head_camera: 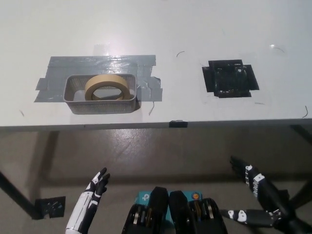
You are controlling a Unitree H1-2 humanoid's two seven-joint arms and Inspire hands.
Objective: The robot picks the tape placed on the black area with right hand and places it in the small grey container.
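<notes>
A beige roll of tape lies inside the small grey container, leaning against its back wall. The container stands on a patch of grey tape at the table's left. The black area at the right of the table is bare. My black right hand hangs below the table's front edge at the lower right, open, holding nothing. My white left hand rests low at the lower left, fingers apart and empty.
The white table's front edge crosses the middle of the view, with a small black marker on it. Grey floor shows below, with a table leg foot at the lower left.
</notes>
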